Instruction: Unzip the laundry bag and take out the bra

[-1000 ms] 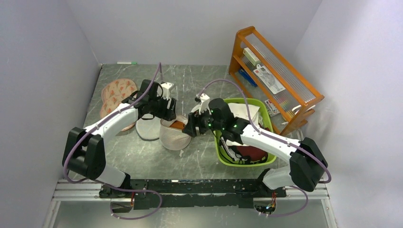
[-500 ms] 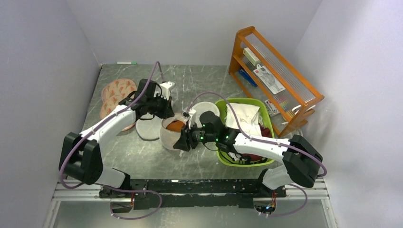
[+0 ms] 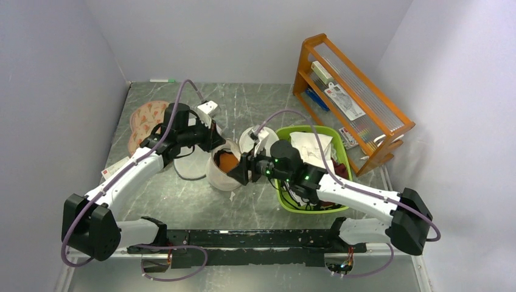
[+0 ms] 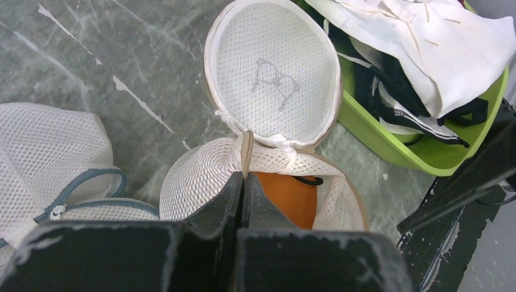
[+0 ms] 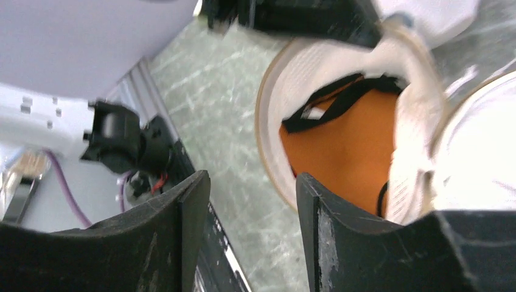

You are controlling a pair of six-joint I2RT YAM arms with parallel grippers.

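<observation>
1. While the laundry bag (image 3: 220,176) sat unzipped at the middle of the counter (image 3: 182,201), its lid was flipped back beside the green basket (image 4: 389,146).
2. The left jaws were pinched tight on the bag's tan rim.
3. The bra (image 3: 227,162) lay inside the bag, its orange cup and a black strap showing.
4. The right jaws stood partly apart at the bag's mouth, just over the bra, holding nothing.

Bra (image 3: 228,162) inside open laundry bag (image 3: 217,178)
</observation>
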